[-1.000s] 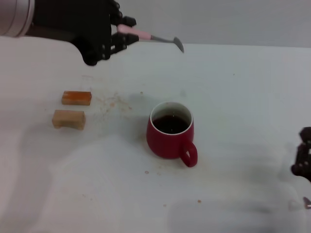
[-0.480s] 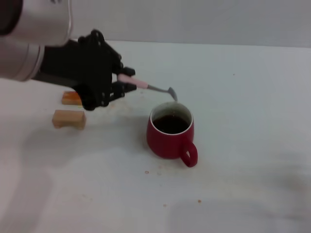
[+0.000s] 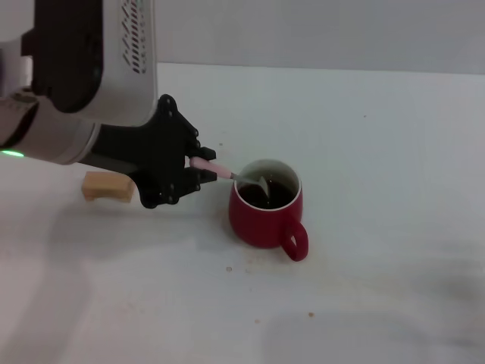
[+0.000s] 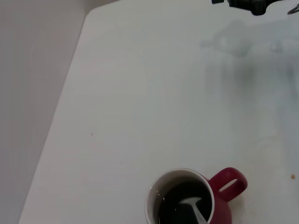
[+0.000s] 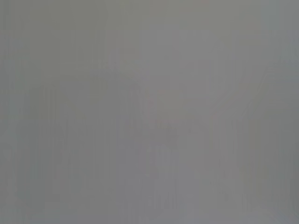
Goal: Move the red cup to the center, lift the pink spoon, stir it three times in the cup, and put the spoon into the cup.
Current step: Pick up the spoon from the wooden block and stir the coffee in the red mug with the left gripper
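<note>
The red cup (image 3: 265,216) stands near the middle of the white table, its handle toward me and to the right, with dark liquid inside. My left gripper (image 3: 200,167) is just left of the cup and is shut on the pink handle of the pink spoon (image 3: 215,168). The spoon slopes down over the rim, with its grey bowl inside the cup. The left wrist view shows the cup (image 4: 223,199) from above with the spoon bowl (image 4: 190,205) in the liquid. My right gripper (image 4: 252,4) shows only as a dark shape far off in that view.
A tan wooden block (image 3: 102,186) lies left of the cup, partly behind my left arm. Small crumbs or stains (image 3: 229,268) dot the table in front of the cup. The table's far edge (image 3: 341,70) meets a grey wall. The right wrist view is plain grey.
My left gripper has come down and toward the cup with the spoon, and the spoon bowl went from above the rim into the cup. My arm now covers the orange block.
</note>
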